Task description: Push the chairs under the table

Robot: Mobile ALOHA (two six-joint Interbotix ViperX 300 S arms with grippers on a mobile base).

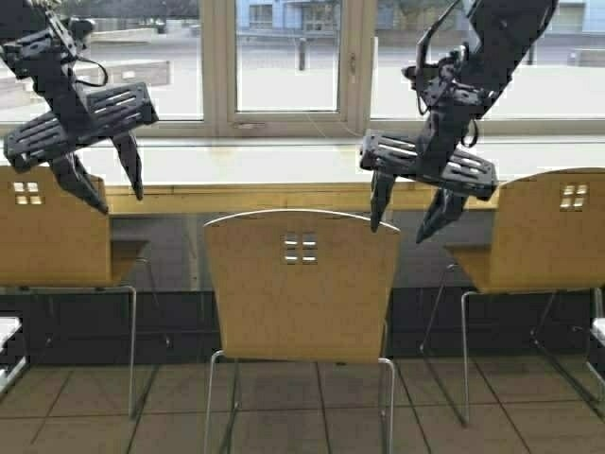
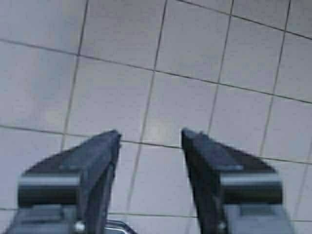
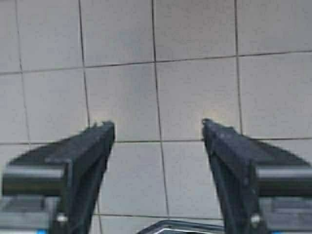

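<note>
Three tan plywood chairs stand before the long light-wood table [image 1: 284, 197] under the window. The middle chair [image 1: 301, 293] is nearest me, pulled out from the table. The left chair [image 1: 52, 236] and right chair [image 1: 544, 232] sit closer to the table's front edge. My left gripper [image 1: 118, 189] hangs open and empty above the left chair's backrest. My right gripper [image 1: 408, 219] hangs open and empty just above the middle chair's top right corner. Both wrist views show open fingers [image 2: 97, 161] [image 3: 87, 156] over grey floor tiles.
A large window [image 1: 284, 57] runs behind the table. The floor [image 1: 312, 416] is tiled. White objects show at the left edge [image 1: 8, 350] and right edge [image 1: 597, 331]. A curved metal edge [image 3: 195, 226] shows low in the right wrist view.
</note>
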